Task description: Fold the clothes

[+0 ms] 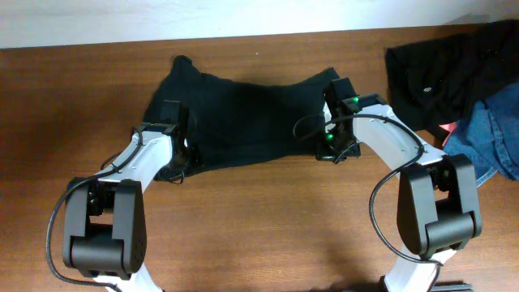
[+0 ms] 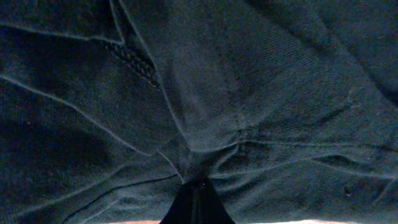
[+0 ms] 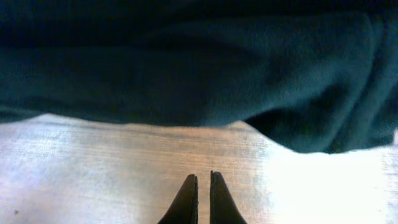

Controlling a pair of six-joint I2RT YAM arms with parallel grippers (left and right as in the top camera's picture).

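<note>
The left gripper is closed tight at the left end of the black T-shirt, and creases in the cloth gather at its tips — it has a pinch of fabric. The shirt lies spread crosswise on the wooden desk, nearer the far edge than the near one, with one sleeve pointing toward the far left. At the shirt's right end the right gripper hangs over bare wood just short of the hem, its jaws drawn together on nothing. In the far right corner lie a black garment and blue denim — neither touching the shirt.
</note>
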